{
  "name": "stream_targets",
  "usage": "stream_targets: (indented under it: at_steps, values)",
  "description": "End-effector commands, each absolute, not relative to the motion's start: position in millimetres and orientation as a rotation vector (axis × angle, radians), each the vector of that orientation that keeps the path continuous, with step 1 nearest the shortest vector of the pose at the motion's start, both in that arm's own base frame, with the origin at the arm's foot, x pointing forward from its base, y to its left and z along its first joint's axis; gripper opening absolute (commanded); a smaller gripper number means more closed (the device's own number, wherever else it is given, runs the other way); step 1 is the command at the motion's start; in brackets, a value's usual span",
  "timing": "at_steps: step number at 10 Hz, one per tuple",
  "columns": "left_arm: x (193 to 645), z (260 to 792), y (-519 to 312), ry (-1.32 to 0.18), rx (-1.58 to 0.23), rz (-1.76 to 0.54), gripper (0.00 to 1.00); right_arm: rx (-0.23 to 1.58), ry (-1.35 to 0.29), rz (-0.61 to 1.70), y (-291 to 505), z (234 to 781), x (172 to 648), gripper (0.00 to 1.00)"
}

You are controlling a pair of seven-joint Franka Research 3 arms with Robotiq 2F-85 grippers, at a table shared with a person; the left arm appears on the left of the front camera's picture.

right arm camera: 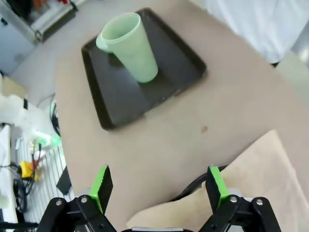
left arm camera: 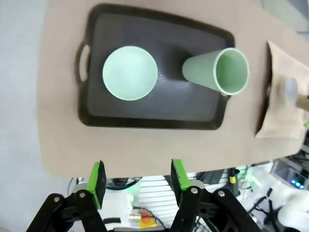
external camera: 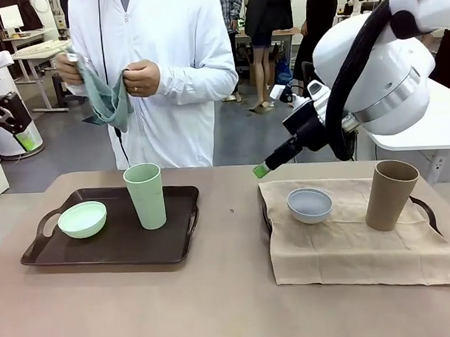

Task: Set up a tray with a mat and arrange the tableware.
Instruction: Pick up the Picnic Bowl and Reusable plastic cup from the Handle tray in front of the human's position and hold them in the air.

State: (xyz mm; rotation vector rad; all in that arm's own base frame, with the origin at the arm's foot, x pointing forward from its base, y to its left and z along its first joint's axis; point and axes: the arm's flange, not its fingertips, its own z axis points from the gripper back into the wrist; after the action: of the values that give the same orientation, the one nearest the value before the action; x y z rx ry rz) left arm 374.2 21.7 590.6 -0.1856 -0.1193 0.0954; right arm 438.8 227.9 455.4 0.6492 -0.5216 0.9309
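Bench carries a dark tray; on it the mint cup stands upright, mouth up, beside the mint bowl; left claw and right claw released, empty.

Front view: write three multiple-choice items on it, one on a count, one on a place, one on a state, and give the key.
1. How many mint green pieces stand on the bare dark tray?
A) one
B) two
C) three

2. Where does the brown cup stand?
A) on the bare dark tray
B) under that tray
C) on the beige mat

3. In what state is the right tool?
A) open and empty
B) shut on the brown cup
C) shut on the beige mat

Key:
1 B, since a mint green bowl and a mint green cup both stand on that tray.
2 C, since the cup's base rests on the cloth that covers the other tray.
3 A, since the right wrist view shows its green pads wide apart with nothing between them.
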Motion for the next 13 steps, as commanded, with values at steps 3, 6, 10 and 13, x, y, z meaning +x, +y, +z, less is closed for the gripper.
stream_targets:
  at_steps: [3,6,10,13]
  values:
    - [393,568,18,-0.071,-0.117,0.125,0.7,0.634,-0.57,1.158,252,449,448,1.0]
    - [431,530,25,-0.165,-0.032,0.014,0.7,0.628,-0.565,1.639,345,436,483,1.0]
    - [437,524,21,-0.147,-0.049,0.025,0.7,0.662,-0.571,1.707,385,425,479,1.0]
    - [457,497,19,-0.166,-0.054,0.031,0.7,0.79,-0.579,1.613,404,408,509,1.0]
